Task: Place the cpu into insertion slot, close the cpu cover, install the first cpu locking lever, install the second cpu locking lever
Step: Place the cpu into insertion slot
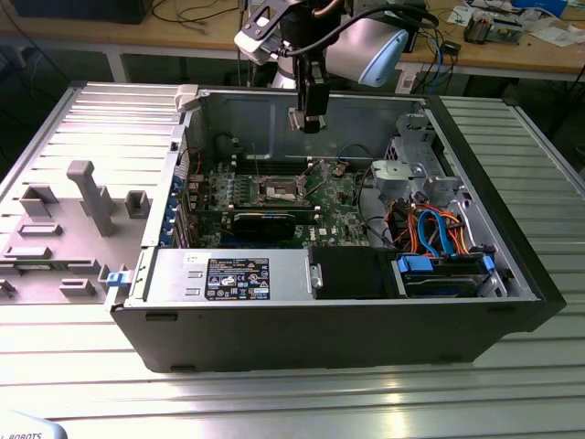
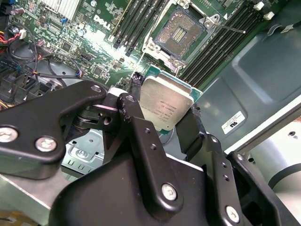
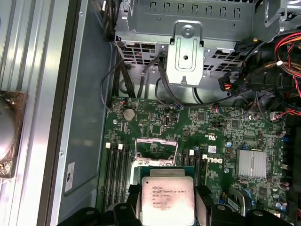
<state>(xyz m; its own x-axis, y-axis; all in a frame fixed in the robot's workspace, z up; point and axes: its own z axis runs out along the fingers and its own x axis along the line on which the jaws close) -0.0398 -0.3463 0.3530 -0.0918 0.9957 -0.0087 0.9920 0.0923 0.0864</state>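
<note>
- Your gripper (image 2: 164, 113) is clenched on the cpu (image 2: 165, 102): in the second wrist view one black finger (image 2: 133, 107) presses one edge of the chip and the other finger presses the opposite edge.
- The first wrist view shows the same grip, gripper (image 3: 168, 202) squeezing the cpu (image 3: 168, 197) with its silver-grey top facing the camera.
- You're holding the chip in the air above the green motherboard (image 3: 221, 136); it touches nothing but the fingers.
- Just past the chip lies the insertion slot (image 2: 181, 33), dark centre and contacts exposed, silvery rim all round, with no chip in it.
- In the first wrist view the cpu overlaps the near edge of the insertion slot (image 3: 156, 150), but you're still hovering well above it.
- A thin metal lever (image 2: 230, 29) juts out from one corner of the socket, swung free.
- Long black memory slots (image 2: 141, 21) run along both sides of the socket.
- Further on, a perforated metal drive cage (image 3: 186, 37) stands beyond the board, black cables trailing beneath it.
- Pulling back to the exterior view: your gripper (image 1: 309, 114) hangs inside the open computer case (image 1: 320, 329), above the insertion slot (image 1: 279, 189).
- Blue and orange cables (image 1: 439, 233) bunch up toward the exterior view's right.
- The case sits on a ribbed metal table (image 1: 274, 402), with a grey fixture tray (image 1: 82, 210) on the exterior view's left.
</note>
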